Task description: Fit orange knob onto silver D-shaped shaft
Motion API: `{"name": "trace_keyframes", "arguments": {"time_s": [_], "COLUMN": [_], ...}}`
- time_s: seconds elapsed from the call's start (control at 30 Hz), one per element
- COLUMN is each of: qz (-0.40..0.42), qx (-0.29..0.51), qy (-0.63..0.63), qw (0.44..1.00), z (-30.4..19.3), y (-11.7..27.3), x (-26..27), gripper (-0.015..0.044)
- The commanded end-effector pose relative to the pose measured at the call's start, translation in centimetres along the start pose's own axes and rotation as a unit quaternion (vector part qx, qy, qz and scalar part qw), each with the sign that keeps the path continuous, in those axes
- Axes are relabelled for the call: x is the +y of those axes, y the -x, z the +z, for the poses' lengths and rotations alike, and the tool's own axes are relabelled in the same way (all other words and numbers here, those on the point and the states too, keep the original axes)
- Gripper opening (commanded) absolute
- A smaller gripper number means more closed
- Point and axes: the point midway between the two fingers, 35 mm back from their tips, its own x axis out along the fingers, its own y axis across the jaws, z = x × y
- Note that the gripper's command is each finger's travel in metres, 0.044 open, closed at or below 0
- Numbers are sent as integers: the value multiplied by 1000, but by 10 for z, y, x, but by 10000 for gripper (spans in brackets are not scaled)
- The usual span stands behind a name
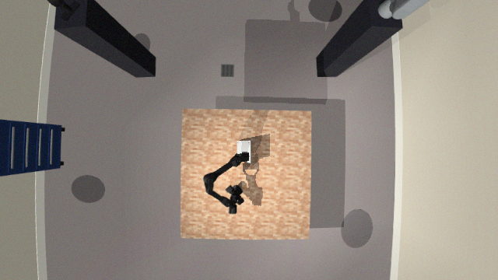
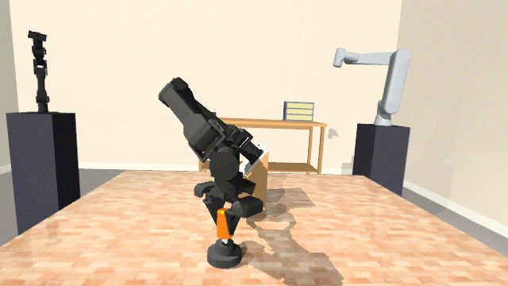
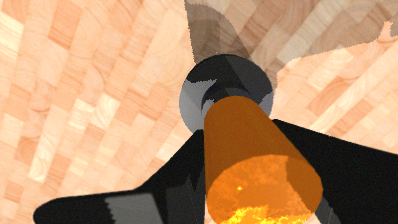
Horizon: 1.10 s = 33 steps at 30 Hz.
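Observation:
The orange knob is held nearly upright, leaning slightly, between the fingers of my gripper, which is shut on it. The dark round pedestal stands on the wooden surface directly below the knob. A short bit of the silver shaft shows between the knob's lower end and the pedestal's raised centre, so the knob is not resting on the pedestal. The knob's hole and the flat side of the shaft are hidden. In the top view the arm covers the knob and pedestal.
My arm's base is mounted on a wooden stand with a sloped white top, behind the pedestal. Dark columns carrying other arms, a shelf table and a blue ladder-like object stand farther off.

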Motion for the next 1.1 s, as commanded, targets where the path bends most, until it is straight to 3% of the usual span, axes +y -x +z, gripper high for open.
{"name": "trace_keyframes", "arguments": {"time_s": [0.0, 0.37, 1.07], "qz": [0, 0, 0], "qx": [1, 1, 1], "qy": [0, 105, 105], "qw": [1000, 995, 994], "z": [-2, -4, 0], "y": [3, 5, 2], "x": [0, -2, 1], "gripper": [0, 0, 0]}}
